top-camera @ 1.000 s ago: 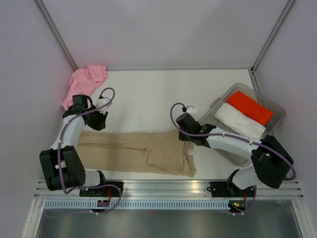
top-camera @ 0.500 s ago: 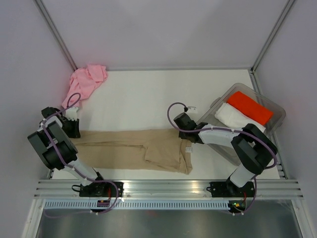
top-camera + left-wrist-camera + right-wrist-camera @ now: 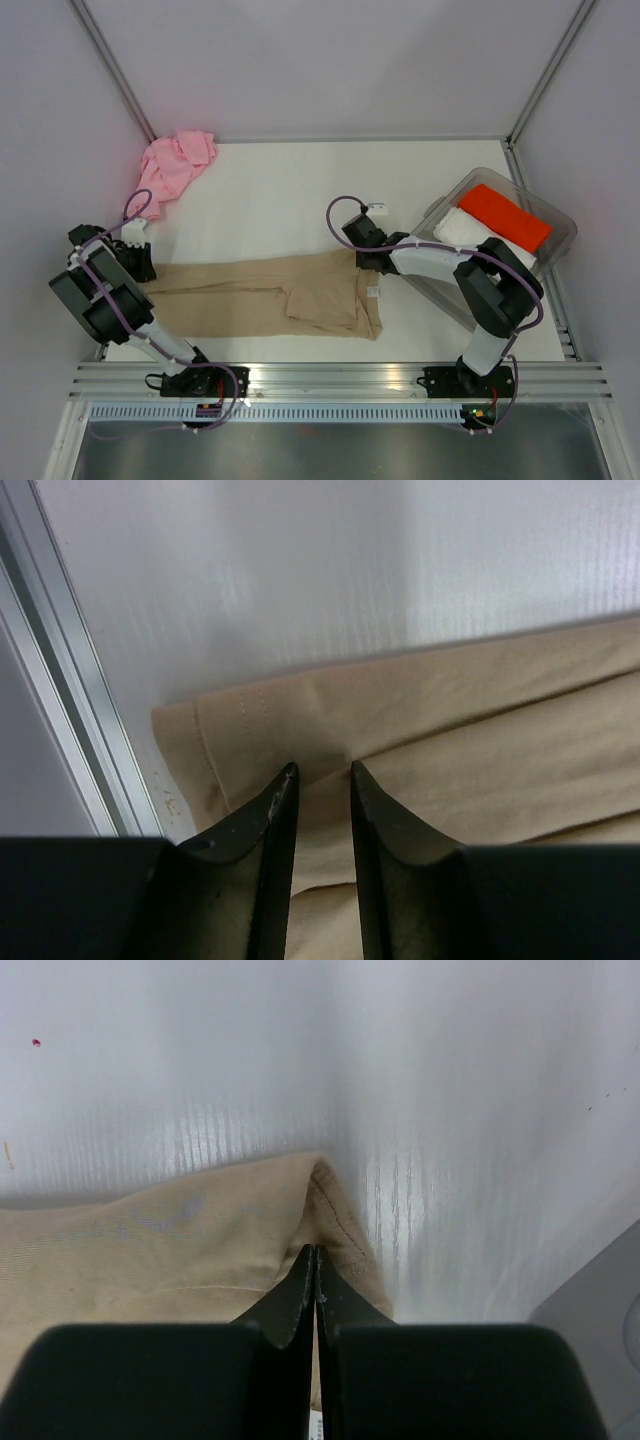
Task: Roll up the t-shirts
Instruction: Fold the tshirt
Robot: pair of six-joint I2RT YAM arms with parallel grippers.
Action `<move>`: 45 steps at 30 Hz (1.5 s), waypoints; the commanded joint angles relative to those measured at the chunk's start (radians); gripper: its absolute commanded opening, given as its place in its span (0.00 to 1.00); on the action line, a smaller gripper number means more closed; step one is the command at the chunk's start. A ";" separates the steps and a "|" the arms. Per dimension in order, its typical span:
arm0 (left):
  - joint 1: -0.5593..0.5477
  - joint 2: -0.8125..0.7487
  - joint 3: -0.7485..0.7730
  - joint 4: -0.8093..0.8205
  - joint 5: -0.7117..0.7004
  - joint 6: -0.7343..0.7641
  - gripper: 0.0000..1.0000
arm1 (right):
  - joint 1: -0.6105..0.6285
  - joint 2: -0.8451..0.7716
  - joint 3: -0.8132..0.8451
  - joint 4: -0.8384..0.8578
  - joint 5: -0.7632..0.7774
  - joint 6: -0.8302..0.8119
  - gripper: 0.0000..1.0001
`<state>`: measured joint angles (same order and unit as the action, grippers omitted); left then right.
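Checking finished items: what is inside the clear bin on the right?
Inside the bin lie a folded orange cloth and a folded white cloth, side by side. The right arm covers the bin's near part, so anything there is hidden.

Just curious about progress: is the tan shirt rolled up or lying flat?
Flat, not rolled. The tan shirt lies as a long folded strip on the table, layers overlapping near its right end.

Logged: plain tan t-shirt [image 3: 250, 295]; plain light pink t-shirt [image 3: 172, 165] up-left of it; orange-red cloth [image 3: 510, 215], white cloth [image 3: 480, 240] to its left.
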<state>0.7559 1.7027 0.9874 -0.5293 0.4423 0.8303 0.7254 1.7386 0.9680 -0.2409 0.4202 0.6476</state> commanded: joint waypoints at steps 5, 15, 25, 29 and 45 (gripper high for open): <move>0.016 -0.139 0.062 -0.133 0.101 0.098 0.35 | 0.005 -0.063 0.118 -0.121 0.008 -0.144 0.03; 0.039 -0.023 0.054 -0.107 -0.054 0.125 0.32 | 0.123 -0.169 0.080 -0.193 -0.018 -0.102 0.04; 0.095 -0.118 -0.010 -0.118 -0.021 0.233 0.29 | 0.192 -0.295 -0.045 -0.198 -0.018 -0.011 0.04; 0.097 -0.127 0.003 -0.173 -0.017 0.250 0.29 | 0.207 -0.306 -0.041 -0.239 -0.011 -0.009 0.04; 0.135 -0.150 0.062 -0.262 0.059 0.240 0.32 | 0.361 -0.281 -0.205 -0.206 -0.193 0.173 0.01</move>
<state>0.8944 1.5856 1.0222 -0.7654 0.4423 1.0412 1.0599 1.4113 0.8097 -0.4782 0.2920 0.7429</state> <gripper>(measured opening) 0.319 0.020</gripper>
